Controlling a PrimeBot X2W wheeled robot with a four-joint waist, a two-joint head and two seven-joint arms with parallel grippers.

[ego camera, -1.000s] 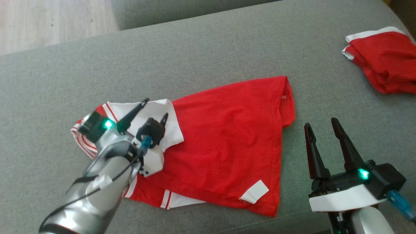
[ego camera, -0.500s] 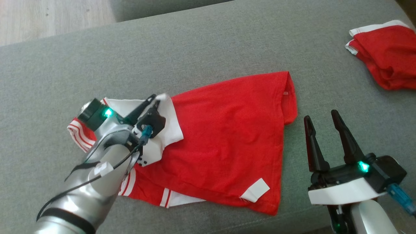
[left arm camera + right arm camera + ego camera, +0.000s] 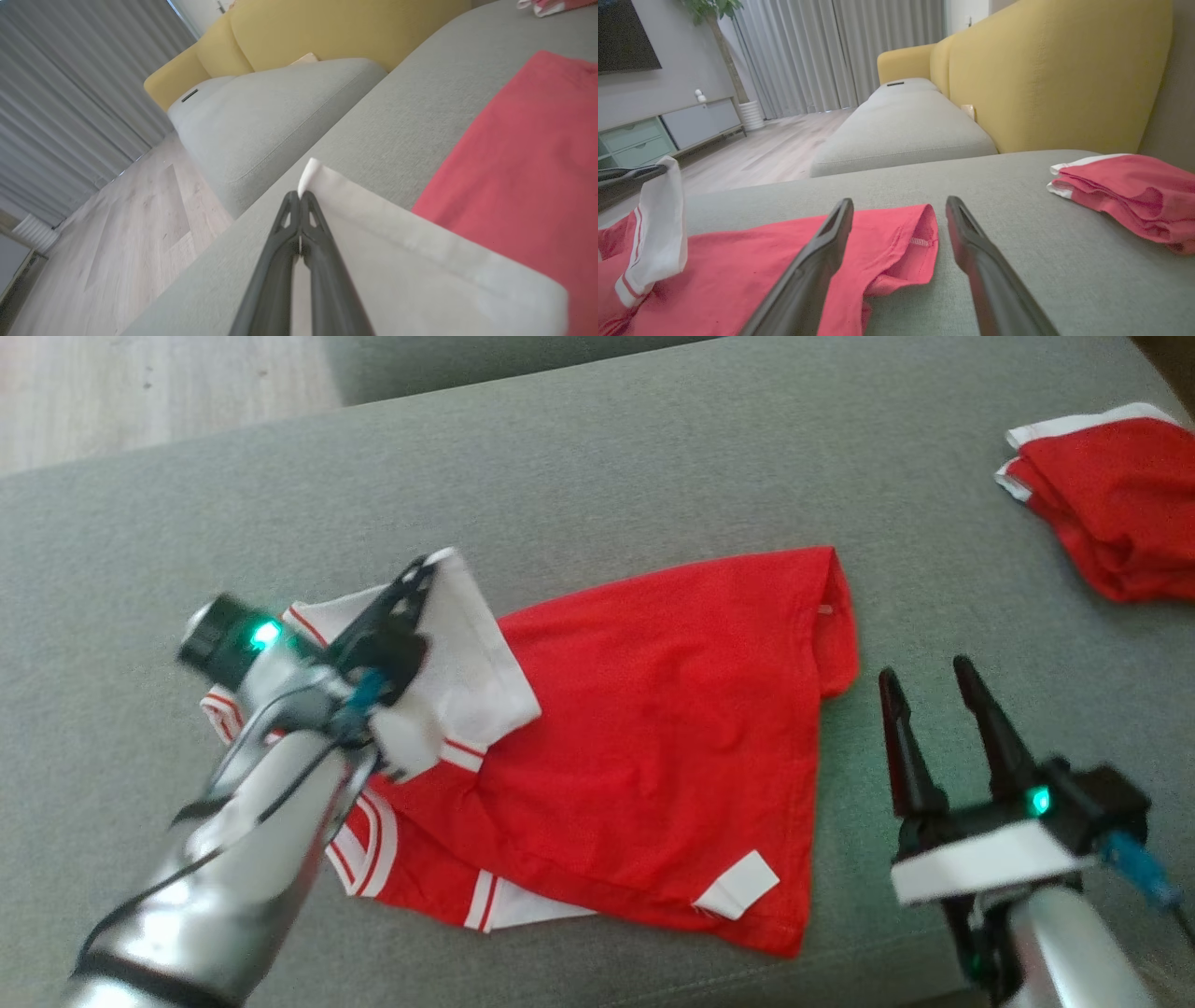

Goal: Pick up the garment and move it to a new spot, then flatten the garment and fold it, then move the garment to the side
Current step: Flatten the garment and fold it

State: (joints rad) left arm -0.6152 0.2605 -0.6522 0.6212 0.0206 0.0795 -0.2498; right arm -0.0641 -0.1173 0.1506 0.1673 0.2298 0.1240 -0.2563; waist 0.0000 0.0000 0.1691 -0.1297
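The garment (image 3: 653,737), a red shirt with white sleeves and red-striped trim, lies on the grey sofa (image 3: 607,457), roughly in the middle of the seat in the head view. Most of it is spread flat. Its top right corner is folded over, and a small white patch (image 3: 738,887) shows near the lower hem.

The left gripper (image 3: 422,567) is clenched on the edge of a white sleeve (image 3: 467,663) at the garment's left end. In the left wrist view the two fingers (image 3: 280,242) press together with a sliver of white cloth pinched between them and a corner poking out past their tips. The sleeve is lifted off the seat and hangs from the grip. The right wrist view shows it drooping in a fold, with its striped cuff at the bottom.

The right gripper (image 3: 922,668) is released, its fingers spread wide and holding nothing. It hovers just off the garment's right edge, pointing toward the folded corner, and whether it touches the seat I cannot tell.

A second red and white garment (image 3: 1111,495) lies bunched at the far right of the seat, well apart from the first. Beyond the seat are a wooden floor (image 3: 140,392), a yellow backrest (image 3: 1055,70), another grey cushion (image 3: 906,130), grey curtains (image 3: 831,46) and a low cabinet (image 3: 668,130).
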